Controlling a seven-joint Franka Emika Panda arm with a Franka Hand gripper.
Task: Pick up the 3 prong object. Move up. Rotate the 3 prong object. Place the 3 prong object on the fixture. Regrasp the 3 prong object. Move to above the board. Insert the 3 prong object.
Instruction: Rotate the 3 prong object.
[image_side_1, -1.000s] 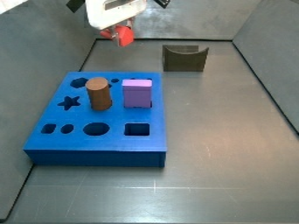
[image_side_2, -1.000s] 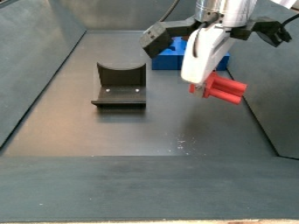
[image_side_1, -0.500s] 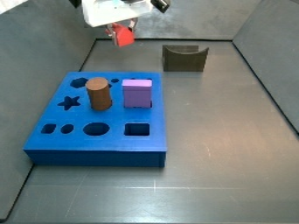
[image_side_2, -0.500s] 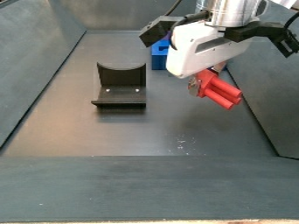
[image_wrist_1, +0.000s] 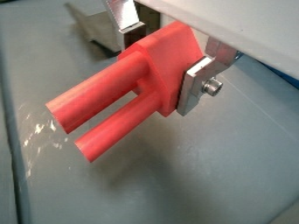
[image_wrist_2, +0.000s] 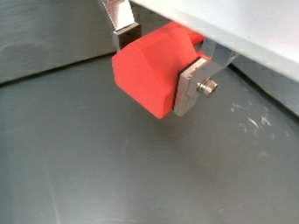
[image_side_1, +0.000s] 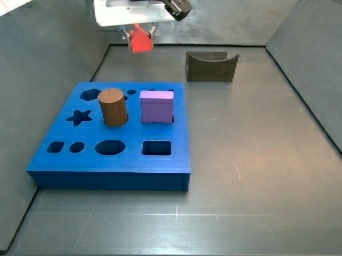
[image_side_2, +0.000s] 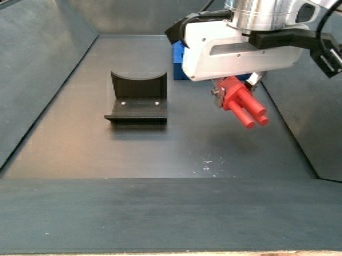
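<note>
My gripper (image_wrist_1: 163, 57) is shut on the red 3 prong object (image_wrist_1: 122, 101) and holds it in the air, well above the floor. Its prongs stick out sideways from the fingers (image_wrist_1: 197, 79). In a wrist view only its flat red body (image_wrist_2: 152, 74) shows between the fingers. In a side view the piece (image_side_2: 243, 103) hangs tilted to the right of the dark notched fixture (image_side_2: 136, 98). In a side view the piece (image_side_1: 139, 40) is high at the back, left of the fixture (image_side_1: 211, 66) and behind the blue board (image_side_1: 114, 145).
A brown cylinder (image_side_1: 112, 107) and a purple cube (image_side_1: 158, 106) stand in the board. Grey walls close in the dark floor (image_side_2: 147, 150) on all sides. The board's corner (image_side_2: 174, 55) shows behind the gripper.
The gripper has turned with the 3 prong object in it; the prongs now point more downward and toward the front.
</note>
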